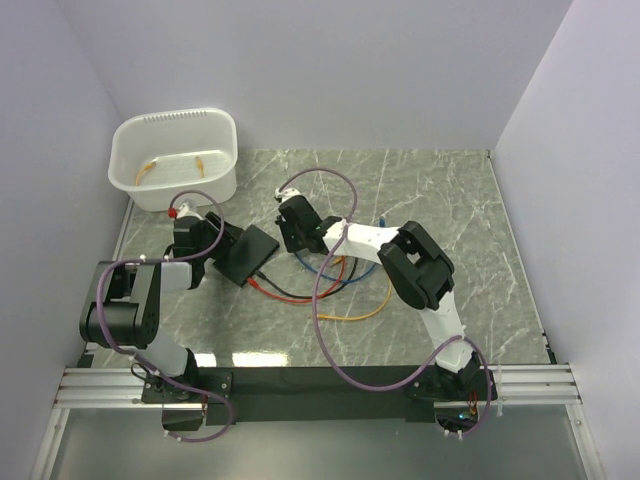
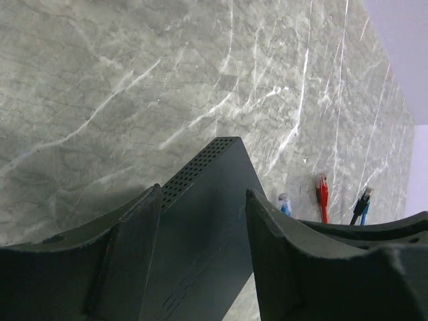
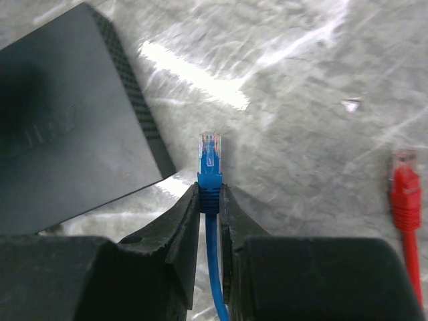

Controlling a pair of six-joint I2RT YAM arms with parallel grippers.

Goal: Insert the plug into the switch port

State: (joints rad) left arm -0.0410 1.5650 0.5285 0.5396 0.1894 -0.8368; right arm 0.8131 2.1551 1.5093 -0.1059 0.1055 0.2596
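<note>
At the table's far left corner, a tub, two small cables in it. Nearer, left of centre, the switch, between the left gripper's fingers. Just right of the switch, the right gripper, closed on a plug aimed past the switch's corner. Nearer than that gripper and to its right, loose cables on the table; a second plug further right.

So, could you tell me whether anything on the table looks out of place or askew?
Nothing looks damaged or spilled. The switch lies skewed to the table edges, between the left gripper fingers. Loose cables sprawl in a tangle beside it, and the right gripper holds the blue plug apart from the switch.
</note>
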